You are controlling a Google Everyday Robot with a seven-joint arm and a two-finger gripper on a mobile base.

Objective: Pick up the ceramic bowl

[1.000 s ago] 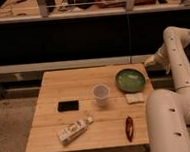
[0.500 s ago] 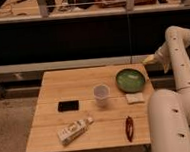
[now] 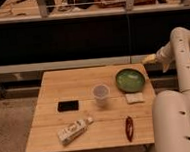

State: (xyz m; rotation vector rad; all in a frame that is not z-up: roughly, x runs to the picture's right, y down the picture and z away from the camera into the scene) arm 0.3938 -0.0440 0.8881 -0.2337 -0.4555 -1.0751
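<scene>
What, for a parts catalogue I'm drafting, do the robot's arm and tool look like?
The arm is white and smooth, built of thick rounded tube-like segments with bulging joints; rows of small dark dots show along them, but no sleeves. Its tool, by the corner of the table nearest the ceramic bowl, is small and pale yellowish-tan.

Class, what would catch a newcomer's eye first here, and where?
The big white robot arm fills the right edge, its gripper hanging just past the table's far right corner. Next, the glossy green bowl at the table's far right, with a clear cup near the middle.
</scene>
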